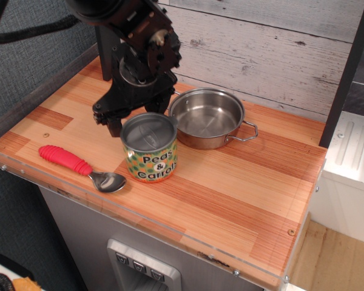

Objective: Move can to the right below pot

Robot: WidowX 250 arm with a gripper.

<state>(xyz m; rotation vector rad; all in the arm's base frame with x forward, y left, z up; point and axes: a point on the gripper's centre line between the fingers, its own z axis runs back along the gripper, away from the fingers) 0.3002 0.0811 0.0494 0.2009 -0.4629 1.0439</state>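
Observation:
The can (150,159), a short tin with a grey lid and a green-orange "Peas & Carrots" label, stands on the wooden tabletop just left of and in front of the pot (207,117). The pot is shallow, shiny steel, with two loop handles, and it is empty. My black gripper (139,118) comes down from the upper left, with its fingers (114,125) on either side of the can's rear upper part, shut on it. The far finger is partly hidden between the can and the pot's left handle.
A red-handled metal spoon (79,165) lies near the front left edge. The wooden tabletop (242,182) has a transparent rim along the front and left sides. A plank wall stands behind the pot. White furniture stands beyond the right edge.

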